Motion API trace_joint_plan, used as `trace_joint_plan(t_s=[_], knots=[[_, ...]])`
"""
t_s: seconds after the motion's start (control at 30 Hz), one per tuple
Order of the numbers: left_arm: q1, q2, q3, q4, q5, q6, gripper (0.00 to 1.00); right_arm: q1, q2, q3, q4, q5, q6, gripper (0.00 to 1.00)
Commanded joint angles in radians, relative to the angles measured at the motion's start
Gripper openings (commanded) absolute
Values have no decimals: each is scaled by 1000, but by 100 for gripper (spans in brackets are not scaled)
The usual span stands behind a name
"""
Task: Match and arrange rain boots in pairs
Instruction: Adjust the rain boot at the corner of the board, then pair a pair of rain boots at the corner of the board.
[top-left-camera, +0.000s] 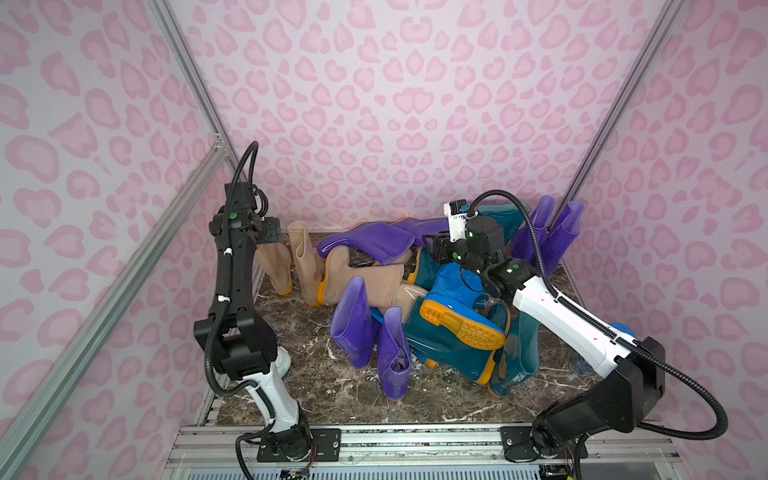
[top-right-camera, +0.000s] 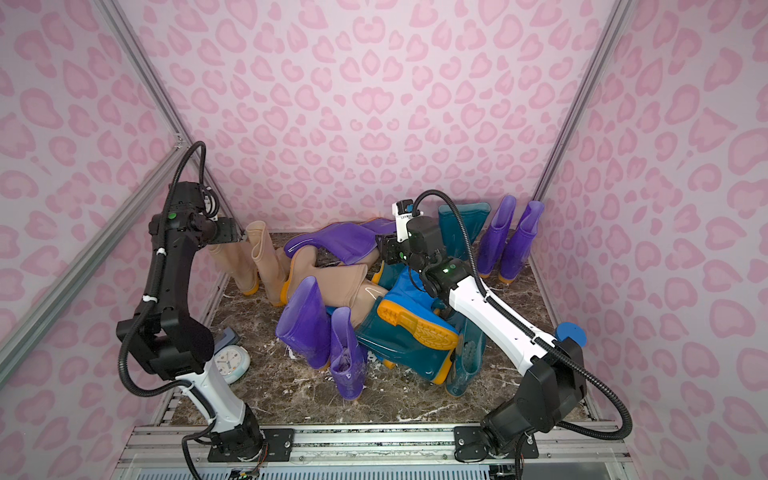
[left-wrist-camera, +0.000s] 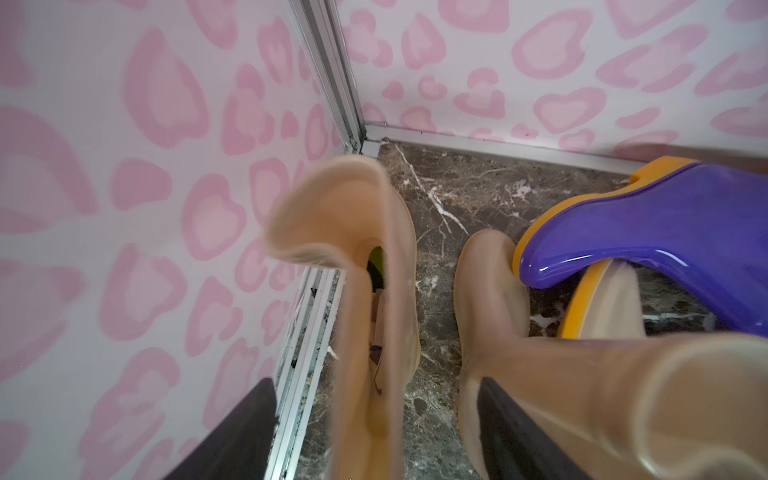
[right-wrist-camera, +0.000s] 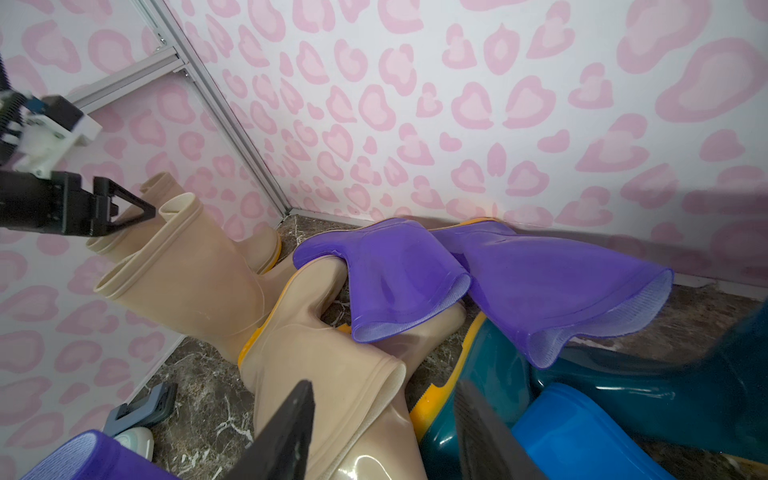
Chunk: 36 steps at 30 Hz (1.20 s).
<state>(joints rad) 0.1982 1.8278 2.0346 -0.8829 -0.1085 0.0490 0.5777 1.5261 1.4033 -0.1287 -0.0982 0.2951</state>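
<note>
Boots (top-left-camera: 361, 282) of glossy rubber (ridged orange soles (top-left-camera: 461, 328))

The left arm (top-left-camera: 237, 291) hides most of the clock (top-left-camera: 286, 362), and a beige boot (left-wrist-camera: 353, 199)'s cuff is blurred.

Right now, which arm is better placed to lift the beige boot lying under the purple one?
Right: the right hand, open, hovers over that beige boot; the left hand is away at the standing beige pair.
</note>
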Motion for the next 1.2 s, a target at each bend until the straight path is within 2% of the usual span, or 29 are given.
trace_joint_plan(t_s=[0.0, 0.17, 0.23, 0.3, 0.43, 0.57, 0.63, 0.7, 0.73, 0.9, 1.07, 1.17], knots=[[-61, -61, 48, -47, 34, -28, 82, -1, 7, 1, 7, 0, -16, 58], [-142, -63, 76, -165, 137, -96, 83, -1, -6, -16, 27, 1, -24, 62], [-187, -59, 52, -188, 94, -97, 82, -1, -12, -21, 29, 4, -26, 63], [-210, -67, 0, -172, 4, -117, 81, -1, -23, -28, 30, 0, -27, 63], [-213, -75, -85, -113, -22, -140, 78, 0, -37, -49, 40, -2, -22, 64], [-212, -37, -130, -61, -84, -138, 65, -1, -41, -70, 37, 6, -24, 64], [-210, -25, -166, 8, -126, -112, 47, 0, -41, -74, 35, 3, -24, 63], [-202, -2, -160, 48, -190, -87, 12, -1, -45, -76, 35, 0, -21, 63], [-198, 7, -148, 64, -220, -76, 3, 0, -47, -80, 34, 0, -21, 63], [-175, 50, -60, 128, -345, -7, 2, -1, -54, -91, 30, 3, -21, 62], [-164, 88, 42, 117, -343, 1, 2, -2, -53, -93, 31, 6, -20, 62], [-160, 103, 52, 131, -302, -20, 2, -2, -47, -92, 35, 5, -17, 61]])
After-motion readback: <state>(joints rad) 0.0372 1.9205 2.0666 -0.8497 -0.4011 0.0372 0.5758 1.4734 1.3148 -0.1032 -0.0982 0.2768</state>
